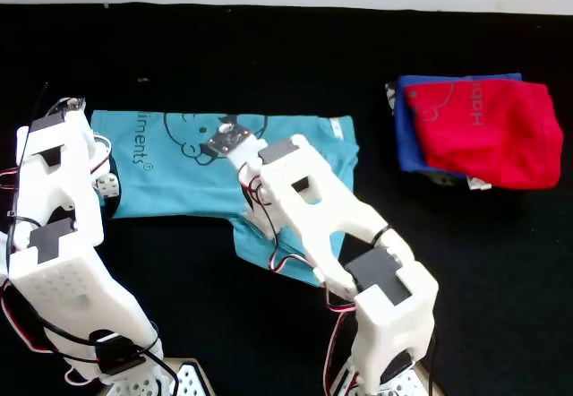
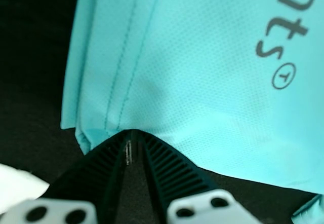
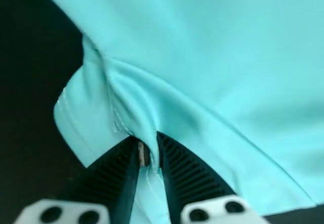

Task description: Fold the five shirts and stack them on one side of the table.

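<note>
Teal shirt point(image 1: 179, 176) lies sideways, hem left, collar right

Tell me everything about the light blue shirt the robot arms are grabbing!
The turquoise shirt lies spread on the black table in front of the two arms. Its cloth looks thin and finely meshed, with stitched hems and dark print on top. The left gripper is shut on one hemmed edge, and the right gripper pinches a bunched fold. It lies apart from the red shirt.
</note>
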You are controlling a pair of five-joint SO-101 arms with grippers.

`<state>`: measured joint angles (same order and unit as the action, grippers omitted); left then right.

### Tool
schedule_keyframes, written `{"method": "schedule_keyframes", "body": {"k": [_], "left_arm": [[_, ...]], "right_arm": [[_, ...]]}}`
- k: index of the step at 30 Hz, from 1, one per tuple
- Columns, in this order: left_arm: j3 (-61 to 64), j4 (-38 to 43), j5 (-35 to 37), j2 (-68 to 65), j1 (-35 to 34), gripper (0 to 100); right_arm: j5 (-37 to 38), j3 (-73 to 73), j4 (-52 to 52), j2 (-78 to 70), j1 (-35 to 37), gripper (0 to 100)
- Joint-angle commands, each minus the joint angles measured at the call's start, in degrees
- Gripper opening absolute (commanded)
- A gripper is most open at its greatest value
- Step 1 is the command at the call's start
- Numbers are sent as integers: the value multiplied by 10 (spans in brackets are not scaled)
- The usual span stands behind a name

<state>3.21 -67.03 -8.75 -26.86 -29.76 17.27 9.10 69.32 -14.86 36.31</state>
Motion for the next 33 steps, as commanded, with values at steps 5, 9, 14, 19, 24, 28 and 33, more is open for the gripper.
{"method": "schedule_keyframes", "body": {"k": [5,9,14,19,24,28,33], "left_arm": [[0,24,5,-1,-3,9],[0,24,5,-1,1,9],[0,24,5,-1,1,9],[0,24,5,-1,1,9],[0,24,5,-1,1,9],[0,24,5,-1,1,9],[0,24,5,-1,1,9]], "right_arm": [[-4,-4,44,106,9,6],[-4,0,46,106,36,6],[-4,1,43,103,87,6],[-4,1,53,53,90,7],[-4,-9,94,15,90,122],[11,-57,144,66,80,138],[37,-134,181,138,0,138]]}}
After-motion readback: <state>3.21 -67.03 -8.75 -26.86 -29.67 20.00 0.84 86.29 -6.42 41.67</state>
